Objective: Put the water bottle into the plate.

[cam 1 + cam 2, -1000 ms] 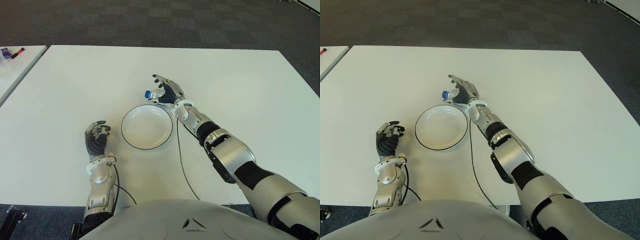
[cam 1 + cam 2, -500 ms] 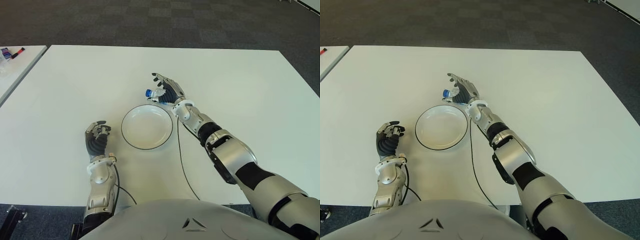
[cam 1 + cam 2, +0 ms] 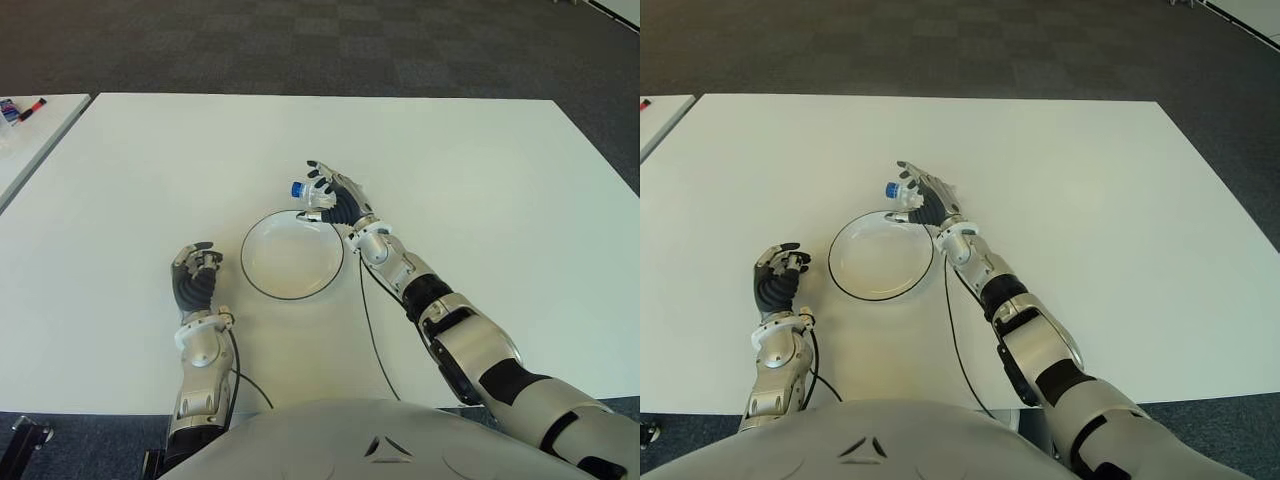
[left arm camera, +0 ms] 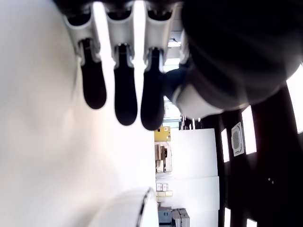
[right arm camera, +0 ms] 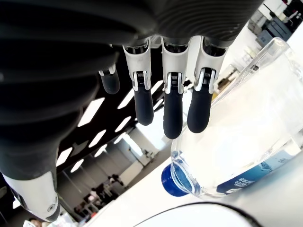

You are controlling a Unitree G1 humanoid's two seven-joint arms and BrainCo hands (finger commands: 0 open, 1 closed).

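The right hand point(image 3: 333, 195) was partly open w/ fingers over the clear plastic blue-capped water bottle point(image 3: 309, 195), long axis roughly level, cap pointing to robot's left, just over the far rim of the round white dark-rimmed plate point(image 3: 292, 256), so plate lay just nearer the robot; left hand point(image 3: 194, 278), curled & empty, showed left of plate.

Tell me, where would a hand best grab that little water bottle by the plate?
Around its clear middle, probably. The water bottle lies on its side, blue cap pointing away from the right hand, whose fingers already curve over the body from above, at the plate's far rim.
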